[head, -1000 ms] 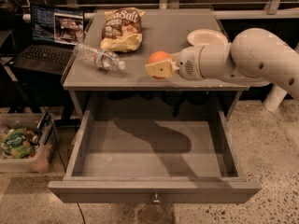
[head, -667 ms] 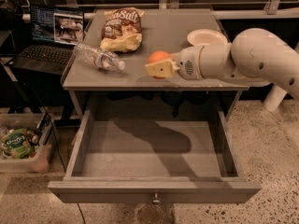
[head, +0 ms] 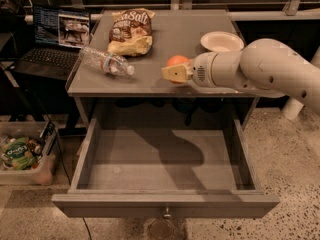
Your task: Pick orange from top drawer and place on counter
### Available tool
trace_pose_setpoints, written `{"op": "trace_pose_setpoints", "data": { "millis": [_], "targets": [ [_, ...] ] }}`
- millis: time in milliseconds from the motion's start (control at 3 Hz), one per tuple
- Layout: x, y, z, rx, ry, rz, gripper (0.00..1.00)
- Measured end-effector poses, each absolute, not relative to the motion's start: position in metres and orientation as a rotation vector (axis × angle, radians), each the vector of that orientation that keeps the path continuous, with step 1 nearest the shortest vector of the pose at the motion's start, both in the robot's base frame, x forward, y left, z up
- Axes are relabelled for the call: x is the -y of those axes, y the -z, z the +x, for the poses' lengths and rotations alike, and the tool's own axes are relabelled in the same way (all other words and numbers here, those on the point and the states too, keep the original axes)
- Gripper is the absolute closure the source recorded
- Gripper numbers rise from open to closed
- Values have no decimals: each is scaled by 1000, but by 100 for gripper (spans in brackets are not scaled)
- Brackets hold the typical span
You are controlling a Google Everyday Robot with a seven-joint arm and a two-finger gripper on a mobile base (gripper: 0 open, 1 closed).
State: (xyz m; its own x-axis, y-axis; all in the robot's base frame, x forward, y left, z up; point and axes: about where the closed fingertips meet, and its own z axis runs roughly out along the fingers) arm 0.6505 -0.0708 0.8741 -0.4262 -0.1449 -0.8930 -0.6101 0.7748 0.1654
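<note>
At the grey cabinet, we see the robot's white arm (head: 260, 66) reach in from the right, its gripper (head: 172, 69) held low over the front edge of the counter (head: 170, 39). The gripper is closed around the orange (head: 178, 60), and a yellowish finger (head: 171, 74) lies across the near side of the fruit. We cannot tell whether the orange touches the countertop or hangs just above it.

Below, the top drawer (head: 165, 204) stands pulled fully out toward us, with its small round knob (head: 166, 214) centred on the front panel. The arm's shadow falls across the drawer floor.

Three other things share the counter. A crumpled chip bag (head: 131, 31) sits at the back left, and a clear water bottle (head: 106, 62) lies on its side near the left edge. A white bowl (head: 221, 40) sits at the back right, just behind the arm and well apart from the orange.

To the left of the cabinet we make out an open laptop (head: 57, 39) with its screen lit. Lower down, on the speckled floor, is a bin (head: 22, 156) holding packaged goods.
</note>
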Motion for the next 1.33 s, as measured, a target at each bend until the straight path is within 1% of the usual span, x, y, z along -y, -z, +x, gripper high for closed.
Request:
{"op": "trace_pose_setpoints", "data": {
  "millis": [333,1000,1333],
  "targets": [
    [74,-874,671,-1971,-551,-528,100],
    [72,-864,707,-1990,-538,-521,100],
    [72,-857,717,-2009,-531,-526,100]
  ]
}}
